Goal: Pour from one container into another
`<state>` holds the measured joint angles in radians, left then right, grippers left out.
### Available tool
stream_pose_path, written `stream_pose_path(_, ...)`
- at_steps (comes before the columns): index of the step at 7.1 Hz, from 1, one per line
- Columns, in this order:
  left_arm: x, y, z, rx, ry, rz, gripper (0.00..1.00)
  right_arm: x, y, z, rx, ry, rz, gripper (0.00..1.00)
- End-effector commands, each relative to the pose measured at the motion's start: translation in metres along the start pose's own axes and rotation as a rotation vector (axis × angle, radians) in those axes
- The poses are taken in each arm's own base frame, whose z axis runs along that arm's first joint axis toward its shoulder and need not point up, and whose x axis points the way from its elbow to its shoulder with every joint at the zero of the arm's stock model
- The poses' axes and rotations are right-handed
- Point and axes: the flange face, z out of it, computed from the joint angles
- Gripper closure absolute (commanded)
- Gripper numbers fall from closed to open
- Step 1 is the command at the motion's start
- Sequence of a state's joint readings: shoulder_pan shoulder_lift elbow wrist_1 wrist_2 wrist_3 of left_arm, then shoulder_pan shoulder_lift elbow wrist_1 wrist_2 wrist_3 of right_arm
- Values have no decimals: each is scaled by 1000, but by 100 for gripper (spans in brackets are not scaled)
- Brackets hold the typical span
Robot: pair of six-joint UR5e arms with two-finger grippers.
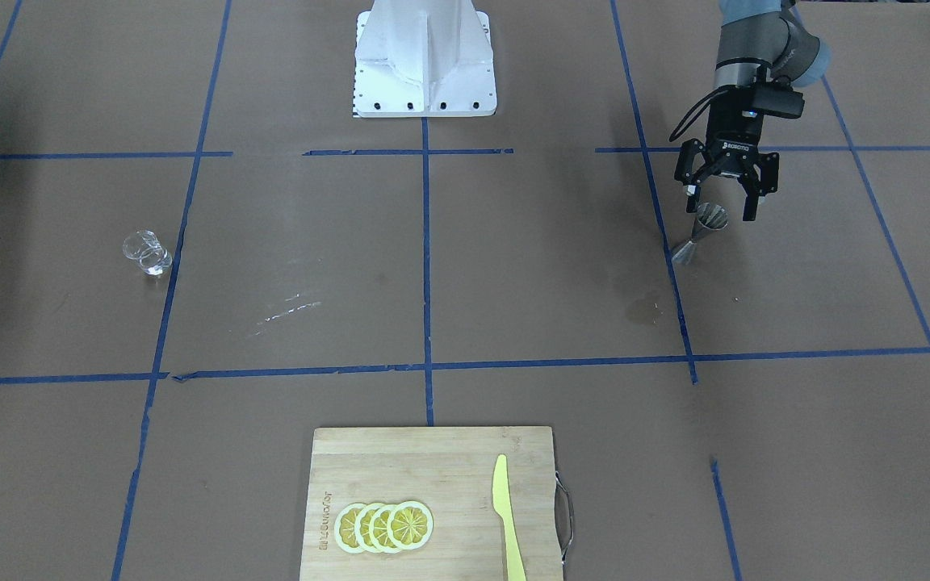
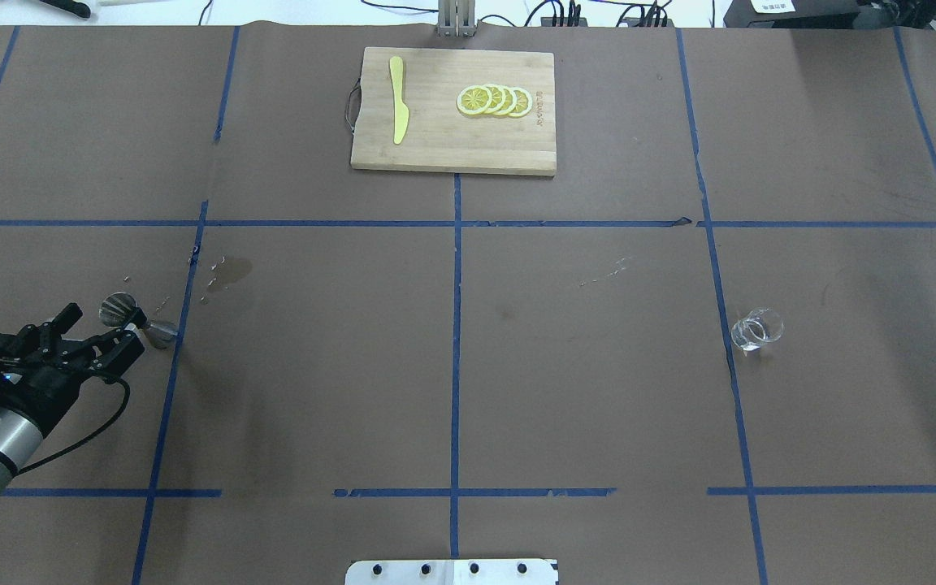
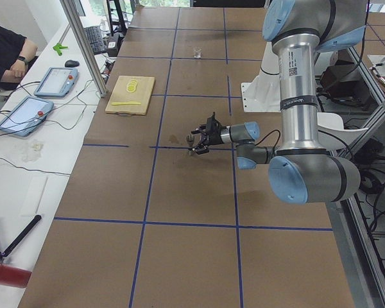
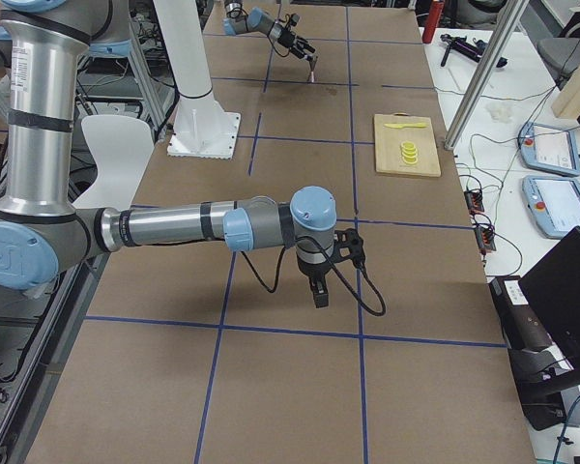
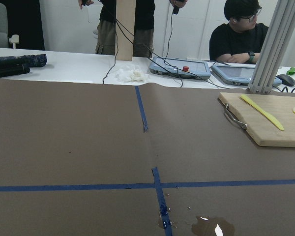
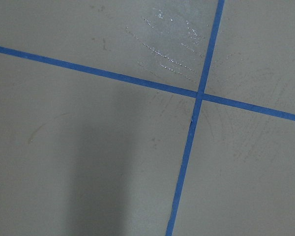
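Note:
The clear glass cup [image 1: 147, 252] stands alone on the brown paper on the robot's right half of the table; it is also in the overhead view [image 2: 756, 330]. The steel jigger [image 1: 699, 232] stands on the left half, next to a blue tape line [image 2: 136, 318]. My left gripper [image 1: 721, 208] is open and low over the table, its fingers spread on either side of the jigger's upper cone without touching it [image 2: 109, 325]. My right gripper [image 4: 319, 288] shows only in the exterior right view, low over bare paper, and it is open.
A wooden cutting board [image 1: 400, 460] with lemon slices [image 1: 384, 526] and a yellow knife [image 1: 505, 516] lies at the far middle edge. A small wet patch [image 2: 232, 268] lies beyond the jigger. The white robot base [image 1: 425, 64] stands at the near middle edge. People and tablets are past the far edge.

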<state>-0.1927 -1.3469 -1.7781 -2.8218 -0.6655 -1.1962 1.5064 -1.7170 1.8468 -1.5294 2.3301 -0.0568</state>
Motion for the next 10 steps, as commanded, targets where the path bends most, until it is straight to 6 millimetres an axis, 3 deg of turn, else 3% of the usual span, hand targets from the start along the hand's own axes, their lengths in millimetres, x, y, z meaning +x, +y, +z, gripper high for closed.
stream_pose_path(1, 2, 16, 5, 13, -9, 6, 0, 0, 1, 0, -1, 0, 1, 0)
stream_pose_path(2, -2, 30, 15, 9, -23, 24, 0, 0, 1, 0, -1, 0, 1, 0)
stream_pose_path(7, 2, 50, 31, 22, -38, 38, 0, 1, 0, 1, -2, 1, 2, 0)
stream_pose_path(8, 5, 49, 30, 23, -33, 32, 12, 1, -1, 1, -1, 1, 1, 0)
stream_pose_path(9, 6, 48, 30, 24, -32, 30, 43, 1, -1, 1, -1, 1, 1, 0)
stream_pose_path(10, 6, 47, 30, 26, -31, 29, 54, 1, -1, 1, -1, 1, 1, 0)
